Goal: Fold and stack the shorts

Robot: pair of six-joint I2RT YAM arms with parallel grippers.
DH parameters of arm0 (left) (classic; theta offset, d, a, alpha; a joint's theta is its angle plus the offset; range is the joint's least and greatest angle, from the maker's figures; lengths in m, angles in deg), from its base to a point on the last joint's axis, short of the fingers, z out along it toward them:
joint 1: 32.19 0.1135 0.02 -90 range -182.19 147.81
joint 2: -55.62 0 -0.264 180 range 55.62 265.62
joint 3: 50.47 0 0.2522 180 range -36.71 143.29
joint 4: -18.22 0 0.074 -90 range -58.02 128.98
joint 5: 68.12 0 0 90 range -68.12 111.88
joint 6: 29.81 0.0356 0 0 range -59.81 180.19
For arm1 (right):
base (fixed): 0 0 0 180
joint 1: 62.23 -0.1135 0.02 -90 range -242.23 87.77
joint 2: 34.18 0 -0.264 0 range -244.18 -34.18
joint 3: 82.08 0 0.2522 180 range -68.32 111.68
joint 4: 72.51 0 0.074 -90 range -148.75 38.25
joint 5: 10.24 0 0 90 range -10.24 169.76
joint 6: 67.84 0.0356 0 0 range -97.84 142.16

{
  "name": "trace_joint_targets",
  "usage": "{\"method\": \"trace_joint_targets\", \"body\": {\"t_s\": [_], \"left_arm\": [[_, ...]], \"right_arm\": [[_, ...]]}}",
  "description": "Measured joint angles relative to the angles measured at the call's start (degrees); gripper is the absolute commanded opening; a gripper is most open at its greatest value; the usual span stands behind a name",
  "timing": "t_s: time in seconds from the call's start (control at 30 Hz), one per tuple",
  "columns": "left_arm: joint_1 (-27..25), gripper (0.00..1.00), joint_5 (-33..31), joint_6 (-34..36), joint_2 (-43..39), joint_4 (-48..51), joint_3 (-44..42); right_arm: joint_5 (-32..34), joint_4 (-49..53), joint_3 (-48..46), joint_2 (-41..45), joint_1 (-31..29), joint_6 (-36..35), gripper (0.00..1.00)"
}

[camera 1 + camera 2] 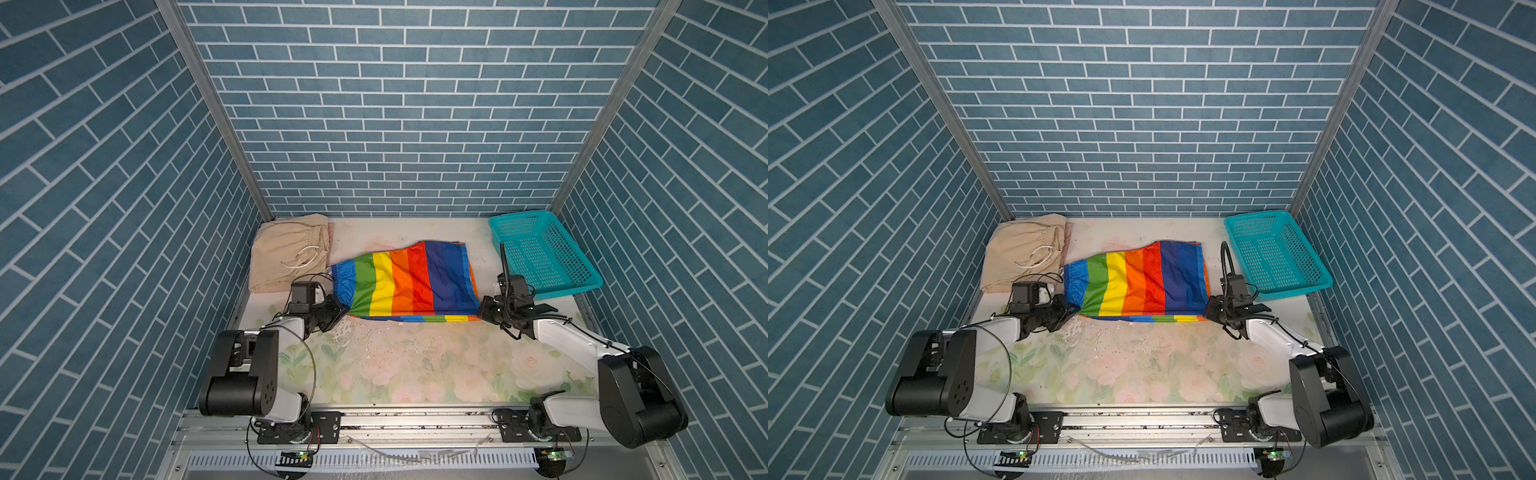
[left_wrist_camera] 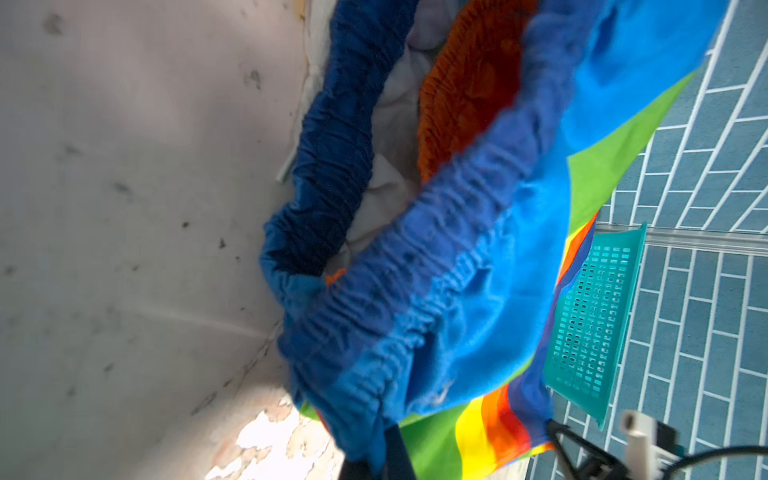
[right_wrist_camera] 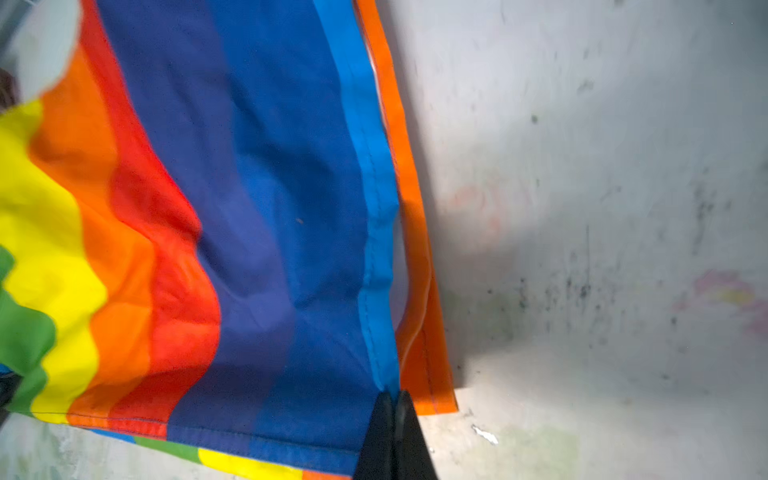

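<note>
Okay, rainbow shorts (image 1: 409,282) sit mid-table, fold unfinished. I have the left gripper (image 1: 343,310) clamped on the waistband end and the right gripper (image 1: 482,310) clamped on the hem corner. Beige shorts (image 1: 286,257) look folded, back-left corner. Stacking not yet done.

tops: high, front, looking down | wrists: close on rainbow shorts (image 2: 478,291); opposite ends

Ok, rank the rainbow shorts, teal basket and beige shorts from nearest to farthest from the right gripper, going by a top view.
1. rainbow shorts: corner pinched in the right gripper.
2. teal basket: just beyond, back right.
3. beige shorts: back left corner.
</note>
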Motion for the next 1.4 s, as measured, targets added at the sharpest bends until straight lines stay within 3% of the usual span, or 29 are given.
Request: {"method": "trace_joint_targets", "body": {"t_s": [0.17,0.4,0.57,0.6,0.7,0.83,1.03,1.17,1.27,1.4], "left_arm": [[-0.8,0.0,-0.3,-0.2,-0.7,-0.6,-0.3],[-2.2,0.01,-0.7,-0.6,-0.6,-2.8,-2.7],[-3.7,0.13,-1.3,-1.2,0.3,-3.7,-3.0],[-3.9,0.21,-1.4,-1.1,0.4,-3.9,-3.0],[-4.0,0.54,-1.8,-1.1,0.1,-3.5,-2.9],[-4.3,0.99,-3.8,1.5,-4.3,3.8,-0.2],[-4.3,0.99,-13.0,9.6,-12.7,21.1,12.6],[-5.0,1.0,-14.9,10.7,-14.6,24.1,17.9],[-10.4,1.0,-13.4,7.5,-10.5,21.2,20.2],[-19.2,1.0,-10.8,3.7,3.6,15.6,27.7]], "right_arm": [[1.9,1.0,4.3,1.3,0.1,-2.5,0.0],[1.9,-1.6,-0.9,-7.2,0.4,-3.1,0.0],[2.0,-3.5,-3.0,-8.9,0.6,-3.1,0.0],[2.0,-3.7,-3.0,-8.9,0.7,-3.1,0.0],[2.0,-3.8,-3.0,-8.9,0.8,-3.0,0.13],[2.1,-1.3,-2.5,-6.4,0.9,-4.2,0.4],[2.8,4.8,4.2,1.5,1.0,-5.3,0.69],[0.8,3.7,8.6,2.8,0.9,-4.5,0.81],[-3.7,-2.3,10.1,-1.6,-0.4,-1.1,0.85],[-10.6,-13.9,15.4,-16.7,-6.0,5.4,0.86]]}}
